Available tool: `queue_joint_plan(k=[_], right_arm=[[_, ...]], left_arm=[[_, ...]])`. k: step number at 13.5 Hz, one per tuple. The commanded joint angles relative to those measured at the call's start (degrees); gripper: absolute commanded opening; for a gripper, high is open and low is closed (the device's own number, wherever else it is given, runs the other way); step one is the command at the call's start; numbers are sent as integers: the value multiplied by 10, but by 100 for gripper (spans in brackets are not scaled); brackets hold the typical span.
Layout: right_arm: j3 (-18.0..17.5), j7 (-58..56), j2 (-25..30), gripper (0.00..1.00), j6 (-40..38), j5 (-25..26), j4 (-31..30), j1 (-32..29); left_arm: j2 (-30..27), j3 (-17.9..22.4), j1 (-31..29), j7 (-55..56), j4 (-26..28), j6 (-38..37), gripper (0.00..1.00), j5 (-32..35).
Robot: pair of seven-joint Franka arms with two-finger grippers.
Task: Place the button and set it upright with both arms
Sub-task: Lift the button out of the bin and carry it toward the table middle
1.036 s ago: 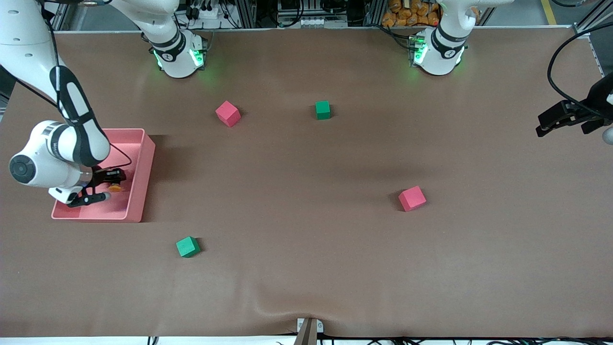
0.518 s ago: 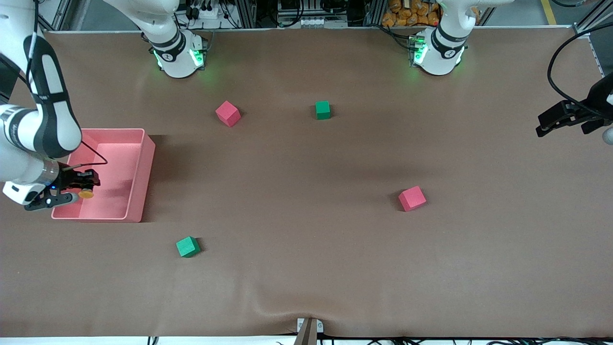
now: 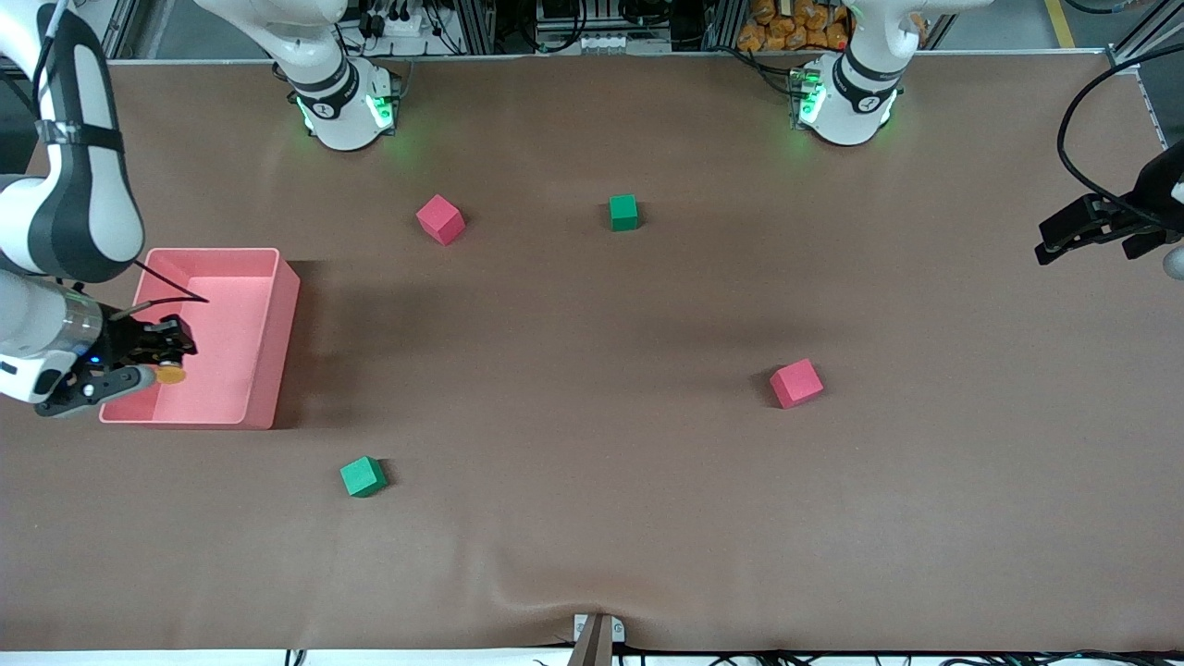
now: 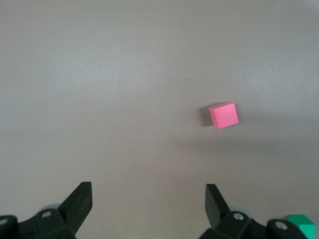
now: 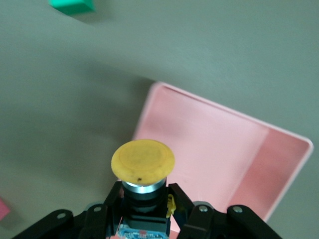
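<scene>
Right wrist view: right claw [image 5: 144, 209] pinches the button [image 5: 143, 162] over the tray [image 3: 268, 314], toward 9 o'clock, lifted for transfer; left claw [image 4: 147, 204], spread, waits at 3 o'clock.

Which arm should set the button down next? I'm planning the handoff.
Right: its tool already grips the button above the pink tray. The left tool waits open at its own table end.

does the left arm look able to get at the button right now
Probably not yet: the button is clamped in the right gripper over the pink tray, while the left gripper, jaws open, waits at the table's left-arm end.
</scene>
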State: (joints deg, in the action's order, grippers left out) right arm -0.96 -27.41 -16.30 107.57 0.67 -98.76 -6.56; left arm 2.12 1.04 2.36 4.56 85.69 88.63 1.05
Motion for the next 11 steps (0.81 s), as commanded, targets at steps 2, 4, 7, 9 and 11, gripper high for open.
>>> queue_joint_plan(k=[2,4,7,9,11], right_arm=[[1,44,-20,0,-9,-45,12,58],[1,80,-36,0,-6,-85,14,95],[1,152,-72,0,-5,-134,29,145],[1,198,-114,0,-4,-195,60,193],[1,269,-160,0,-4,-220,105,244]], left_arm=[[2,-2,-5,-15,-4,-1,100,4],[2,-2,-5,-14,-3,-1,100,4],[2,-2,-4,-15,-3,-1,100,4],[2,-2,-5,-14,-3,-1,100,4],[2,-2,-5,-15,-3,-1,100,4]])
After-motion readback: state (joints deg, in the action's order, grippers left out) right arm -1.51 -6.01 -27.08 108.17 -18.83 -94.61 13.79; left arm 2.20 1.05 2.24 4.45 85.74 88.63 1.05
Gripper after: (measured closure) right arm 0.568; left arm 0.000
